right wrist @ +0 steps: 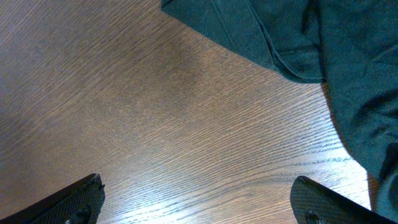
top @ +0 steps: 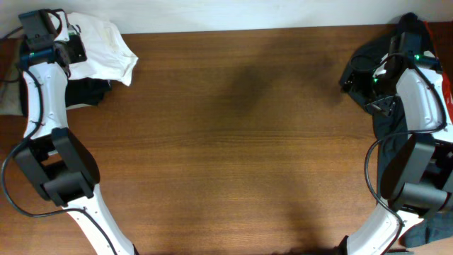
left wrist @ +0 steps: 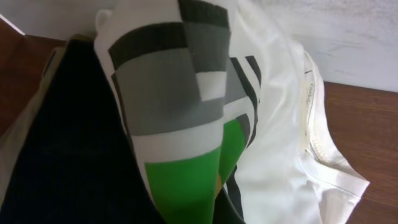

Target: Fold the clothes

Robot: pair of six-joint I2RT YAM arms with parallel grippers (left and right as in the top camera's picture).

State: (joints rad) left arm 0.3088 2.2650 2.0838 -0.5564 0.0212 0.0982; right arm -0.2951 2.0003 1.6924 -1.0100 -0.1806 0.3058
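A white T-shirt (top: 106,55) lies crumpled in a heap at the far left corner of a brown wooden desk (top: 233,142). It is not spread out. Close up from the left wrist, its thin cloth shows blocks of grey, black and green, with the stitched neckline off to the right. The shirt rests partly on a pile of dark cloth (top: 88,92), which sits at the desk's left edge.

The left gripper (top: 67,48) is right at the shirt, over its left side. It is most likely pinching the cloth.

The right gripper (right wrist: 199,202) is at the far right side of the desk, well apart from the shirt. It hovers over bare wood with its fingers spread wide and nothing between them. A dark garment (right wrist: 360,62) lies bunched just beside it along the right edge.

This looks like the end: putting the shirt onto the pile in the corner. The next move probably calls for keeping a firm hold on the shirt alone, without catching the dark cloth beneath. It could then be moved further left onto the pile and let go there.

No box, basket or other container is in view
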